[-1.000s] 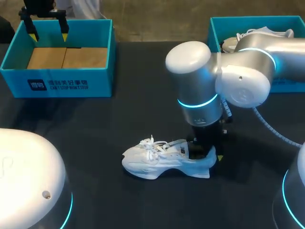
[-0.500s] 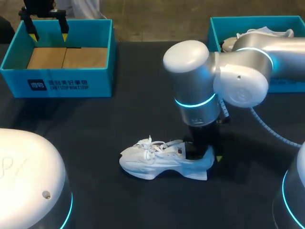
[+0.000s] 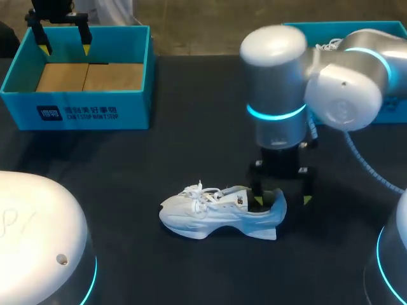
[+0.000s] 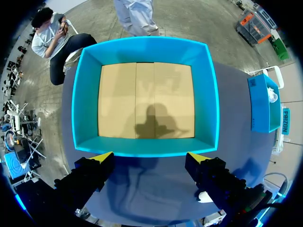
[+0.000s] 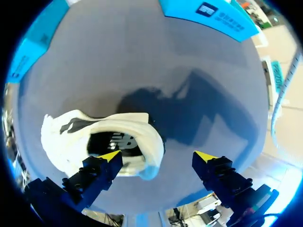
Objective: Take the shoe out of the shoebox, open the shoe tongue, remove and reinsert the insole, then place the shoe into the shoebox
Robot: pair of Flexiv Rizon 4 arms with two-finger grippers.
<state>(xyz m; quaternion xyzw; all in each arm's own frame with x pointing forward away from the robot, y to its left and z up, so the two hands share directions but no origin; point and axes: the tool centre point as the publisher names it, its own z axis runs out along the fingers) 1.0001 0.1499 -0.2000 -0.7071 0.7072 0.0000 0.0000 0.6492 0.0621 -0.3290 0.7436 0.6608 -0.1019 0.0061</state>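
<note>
Shoe (image 3: 219, 213) lying out on worktop (image 3: 191, 146) | tongue, insole, reboxing looking undone | I'm hovering right tool (image 3: 282, 200) open at heel, left tool (image 3: 65, 46) open over box (image 3: 137, 111).

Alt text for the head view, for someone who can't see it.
A white shoe stands on the dark table, the open right gripper over its heel. The left gripper hangs above the left box; another shoe shows in the right box.

Probably a robotics lab: a silver, cyan-ringed arm (image 3: 275, 95) is hanging over a black table (image 3: 191, 149), an open turquoise cardboard box (image 3: 95, 113) sitting at eleven o'clock.
</note>
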